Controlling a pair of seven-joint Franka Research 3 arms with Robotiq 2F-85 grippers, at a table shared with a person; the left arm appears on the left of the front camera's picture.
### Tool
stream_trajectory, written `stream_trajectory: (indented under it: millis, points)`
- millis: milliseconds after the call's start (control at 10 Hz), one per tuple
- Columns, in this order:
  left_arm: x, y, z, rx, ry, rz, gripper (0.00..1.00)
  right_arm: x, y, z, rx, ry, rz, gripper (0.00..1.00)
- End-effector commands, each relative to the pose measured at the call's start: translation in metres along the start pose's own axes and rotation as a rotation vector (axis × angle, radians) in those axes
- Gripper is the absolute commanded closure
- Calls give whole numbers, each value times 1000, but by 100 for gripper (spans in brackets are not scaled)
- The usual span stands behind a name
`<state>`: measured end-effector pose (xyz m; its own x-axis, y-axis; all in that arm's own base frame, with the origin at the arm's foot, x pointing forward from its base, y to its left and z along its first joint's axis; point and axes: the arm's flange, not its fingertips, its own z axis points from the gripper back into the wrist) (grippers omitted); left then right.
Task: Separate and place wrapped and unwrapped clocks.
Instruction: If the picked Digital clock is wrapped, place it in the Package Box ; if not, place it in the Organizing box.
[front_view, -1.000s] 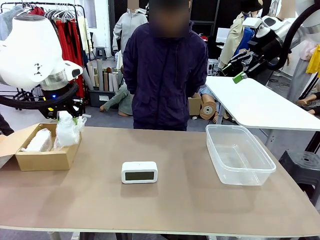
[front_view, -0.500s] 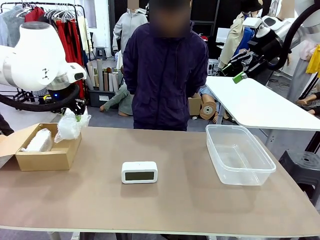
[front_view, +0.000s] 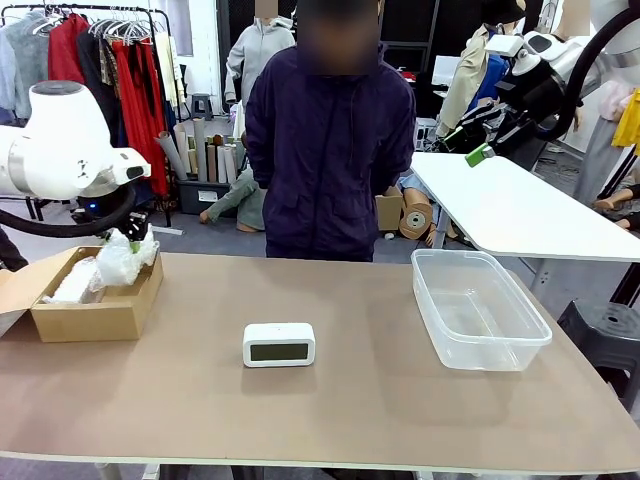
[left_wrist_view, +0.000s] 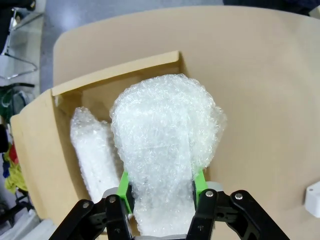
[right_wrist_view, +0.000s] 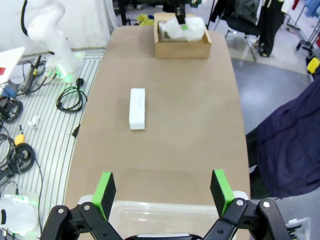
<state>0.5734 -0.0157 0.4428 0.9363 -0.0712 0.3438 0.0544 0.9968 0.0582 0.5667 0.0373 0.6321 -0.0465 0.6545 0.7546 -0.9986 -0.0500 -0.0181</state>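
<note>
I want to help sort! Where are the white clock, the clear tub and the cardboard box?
small white digital clock (front_view: 279, 351): front view, dark display.
clear plastic tub (front_view: 495, 356): front view, near wall.
brown cardboard box (front_view: 85, 322): front view, front wall.

Front view: fixed, robot's side, facing person (front_view: 330, 150) across table (front_view: 380, 400). Left wrist: close over wrapped bundle (left_wrist_view: 165, 150) and cardboard box (left_wrist_view: 42, 160). Right wrist: high, box at 12 o'clock, shared.

The table (front_view: 360, 420) is matt tan board. At ten o'clock sits a matt brown cardboard box (front_view: 90, 320). One bubble-wrap bundle (left_wrist_view: 165, 145) and a second bundle (left_wrist_view: 92, 150) look translucent, pimpled and faintly shiny. The clock (front_view: 279, 344) is smooth white plastic; the tub (front_view: 428, 305), at three o'clock, is clear glossy plastic.
</note>
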Motion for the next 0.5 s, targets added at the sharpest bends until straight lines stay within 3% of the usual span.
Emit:
stream_trajectory:
  millis: [0, 400]
  points:
    - [-2, 3, 1, 1, -24, 9, 100, 4, -1, -1, -11, 22, -20, 0]
    - [-13, 2, -32, -9, 31, 18, 100, 4, -1, -1, -11, 22, -20, 0]
